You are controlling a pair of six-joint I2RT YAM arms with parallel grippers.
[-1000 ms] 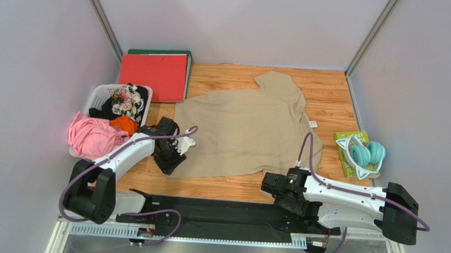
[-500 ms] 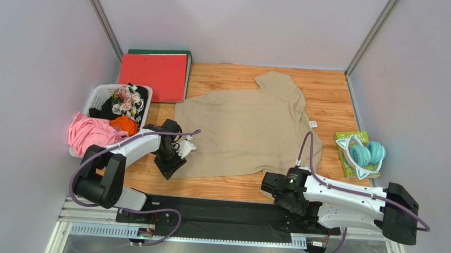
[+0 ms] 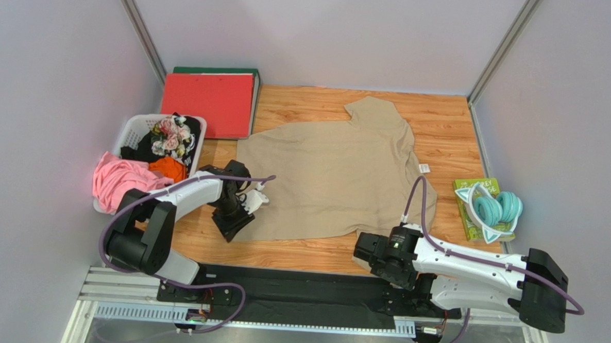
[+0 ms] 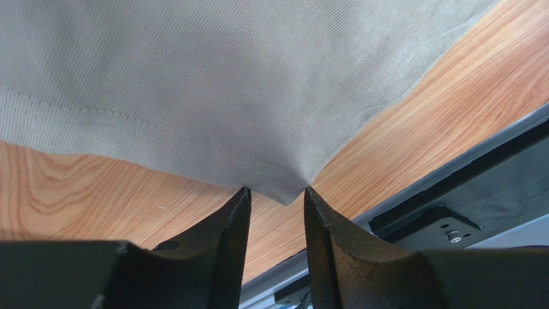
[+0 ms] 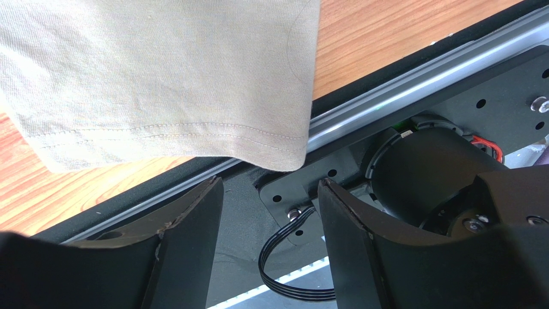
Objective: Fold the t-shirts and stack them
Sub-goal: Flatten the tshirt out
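A large tan t-shirt (image 3: pixel 332 173) lies spread flat on the wooden table, with a small white label (image 3: pixel 423 168) at its right seam. My left gripper (image 3: pixel 232 226) is down at the shirt's near-left corner. In the left wrist view its fingertips (image 4: pixel 276 190) straddle the hem corner (image 4: pixel 283 183), with a gap still showing between the jaws. My right gripper (image 3: pixel 365 250) sits at the near-right corner. In the right wrist view it (image 5: pixel 269 181) stands open, and the hem corner (image 5: pixel 277 154) lies just beyond the tips with nothing between them.
A white basket (image 3: pixel 130 129) of mixed clothes stands at the left, with a pink garment (image 3: pixel 122 183) draped over its near rim. A red folder (image 3: pixel 209 101) lies at the back left. Teal headphones (image 3: pixel 494 207) rest on a green book (image 3: pixel 469 221) at the right. A black rail (image 3: pixel 296 283) runs along the near edge.
The left arm has lowered its gripper slightly at the shirt's near-left corner, with the jaws narrowing. The right arm has barely moved.
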